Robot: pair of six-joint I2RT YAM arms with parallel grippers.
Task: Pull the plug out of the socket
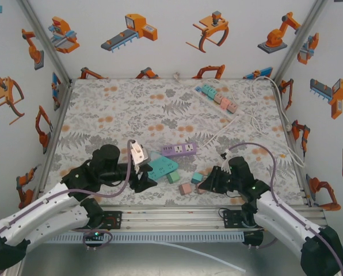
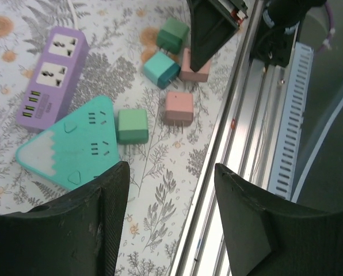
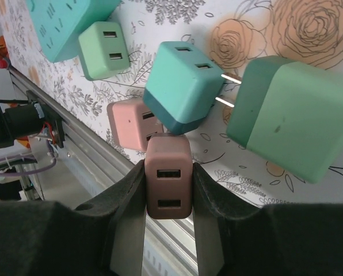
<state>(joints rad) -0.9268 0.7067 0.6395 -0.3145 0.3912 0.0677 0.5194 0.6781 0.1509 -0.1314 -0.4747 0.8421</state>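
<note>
The teal socket lies flat near the table's front, with nothing plugged into its top face. A light green plug rests against its side. My left gripper hovers open just beside the socket, over the table's front edge, and nothing is between its fingers. My right gripper is shut on a dusty pink plug, its two USB ports facing the camera. Loose beside it lie a teal plug, a pink plug and a larger green plug.
A purple power strip lies just behind the teal socket. A white strip carrying several pastel plugs sits at the back right, its white cable running down the right side. The aluminium rail borders the front edge.
</note>
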